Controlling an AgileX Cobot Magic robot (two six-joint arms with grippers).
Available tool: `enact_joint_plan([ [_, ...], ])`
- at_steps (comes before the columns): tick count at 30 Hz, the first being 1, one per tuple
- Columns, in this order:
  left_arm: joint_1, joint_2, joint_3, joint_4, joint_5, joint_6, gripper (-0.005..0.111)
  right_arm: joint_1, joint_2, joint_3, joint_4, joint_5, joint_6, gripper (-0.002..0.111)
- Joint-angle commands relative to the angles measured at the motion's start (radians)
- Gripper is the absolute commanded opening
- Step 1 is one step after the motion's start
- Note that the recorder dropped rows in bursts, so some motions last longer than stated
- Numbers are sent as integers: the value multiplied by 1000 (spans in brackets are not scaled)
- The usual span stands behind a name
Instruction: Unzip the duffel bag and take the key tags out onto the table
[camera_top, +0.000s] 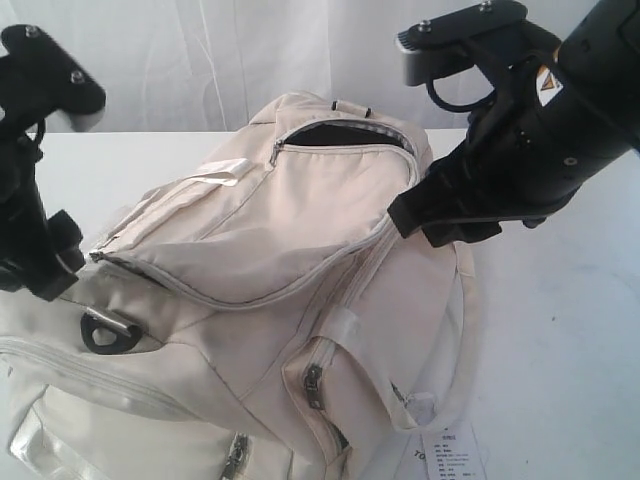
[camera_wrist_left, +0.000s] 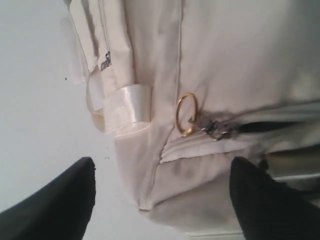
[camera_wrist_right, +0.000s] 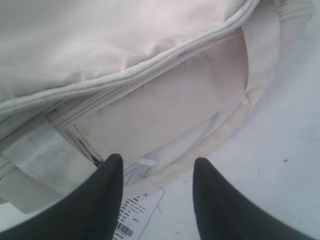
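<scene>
The right arm (camera_top: 540, 140), matte black, carries a silver-screwed plate (camera_top: 455, 30), looped cable (camera_top: 445, 100) and triangular sticker (camera_top: 546, 90); left gripper (camera_wrist_left: 162, 162) and right gripper (camera_wrist_right: 158, 159) show tapered black fingers (camera_wrist_left: 50, 210)

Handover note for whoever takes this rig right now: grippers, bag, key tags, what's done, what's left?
Left gripper: open, empty, at one end of the duffel bag, facing a gold ring zip pull.
Right gripper: open, empty, at the bag's side near the paper label.
The bag lies on the table. Its top pocket gapes, showing dark lining; the long curved zip looks open.
Key tags: not in view, none on the table.
Left to do: find the tags, set them on the table.
</scene>
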Motion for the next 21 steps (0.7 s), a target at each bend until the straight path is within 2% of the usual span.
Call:
enact_joint_plan([
  [1, -1, -6, -82, -251, 57, 195, 76, 0, -4, 5, -8, -28, 6, 42],
  [5, -1, -5, -90, -568, 15, 540, 76, 0, -4, 5, -8, -32, 6, 42],
  [7, -1, -2, -90, -633, -3, 641, 76, 0, -4, 5, -8, -32, 6, 42],
  [15, -1, 42, -90, -729, -57, 896, 76, 0, -4, 5, -8, -28, 6, 42],
  [21, -1, 121, -90, -753, -67, 911, 75, 0, -4, 5, -8, -28, 8, 42],
])
